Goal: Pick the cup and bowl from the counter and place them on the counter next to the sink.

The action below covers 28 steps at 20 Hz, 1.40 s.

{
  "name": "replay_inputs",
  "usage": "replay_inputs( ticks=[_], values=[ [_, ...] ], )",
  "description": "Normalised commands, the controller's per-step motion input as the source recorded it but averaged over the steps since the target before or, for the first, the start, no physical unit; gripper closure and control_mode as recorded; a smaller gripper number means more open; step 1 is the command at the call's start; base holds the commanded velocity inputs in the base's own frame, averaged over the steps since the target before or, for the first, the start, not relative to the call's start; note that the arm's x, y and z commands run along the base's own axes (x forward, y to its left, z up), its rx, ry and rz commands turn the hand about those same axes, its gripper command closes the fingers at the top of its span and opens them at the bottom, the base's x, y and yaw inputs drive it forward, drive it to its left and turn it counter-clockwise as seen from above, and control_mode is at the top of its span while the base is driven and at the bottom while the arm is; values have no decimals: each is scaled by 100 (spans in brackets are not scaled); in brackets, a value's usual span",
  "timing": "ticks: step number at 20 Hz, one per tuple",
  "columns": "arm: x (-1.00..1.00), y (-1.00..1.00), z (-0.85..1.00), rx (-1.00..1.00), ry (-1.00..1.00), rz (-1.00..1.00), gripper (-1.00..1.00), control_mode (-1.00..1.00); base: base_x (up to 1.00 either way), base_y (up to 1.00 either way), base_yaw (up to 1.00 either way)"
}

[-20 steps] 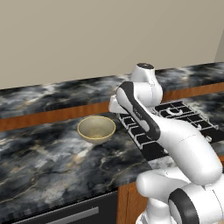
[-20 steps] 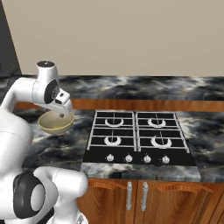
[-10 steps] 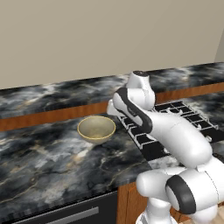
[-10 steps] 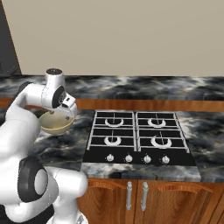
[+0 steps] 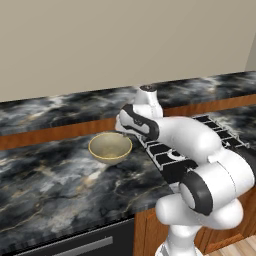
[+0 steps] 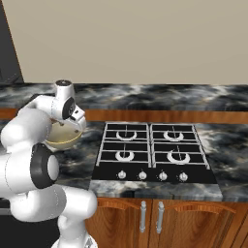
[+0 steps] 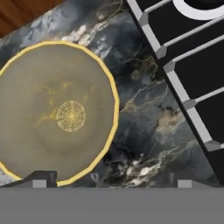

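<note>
Olive-tan and shallow, the wide round bowl with a paler yellow rim (image 5: 110, 147) sits upright on the glossy black marble-look surface with white-grey veins (image 5: 60, 185), near the left edge of the black gas stovetop with grey grates (image 6: 152, 152) but apart from it, a strip of bare marble lying between the two. The bowl's inside has yellow streaks and flecks around a small round golden mark at its centre, seen from the hand camera (image 7: 57, 116).

The white arm bends forward over the stovetop's near corner, and its hand hangs just above and beside the bowl's right-hand edge. The pincer (image 7: 111, 181) stands wide: its two small dark tips show far apart at the bottom of the hand view, one over the bowl's rim and the other over bare marble close to the stovetop edge. Nothing lies between the tips. From the base cameras the arm's own body hides much of the hand, so whether a tip touches the rim is hard to say; it looks just clear.

A band of brown wood (image 5: 55, 131) runs behind the bowl, with a further stretch of the same marble beyond it, below a plain beige wall.
</note>
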Motion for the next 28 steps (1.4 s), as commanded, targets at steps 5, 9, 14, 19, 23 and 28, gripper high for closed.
replay_inputs(
  ticks=[5,9,14,19,23,28],
  values=[
    [18,2,-48,0,0,-11,-100,-100,0,0,0],
    [11,-5,-66,0,0,-7,-100,-100,0,0,0],
    [7,0,-44,0,0,-3,-100,-100,0,0,0],
    [0,0,-17,0,0,0,-100,-100,0,0,0],
    [6,0,0,0,0,0,-100,-100,0,0,0],
    [13,0,0,0,0,-2,-100,-100,0,0,0]
  ],
)
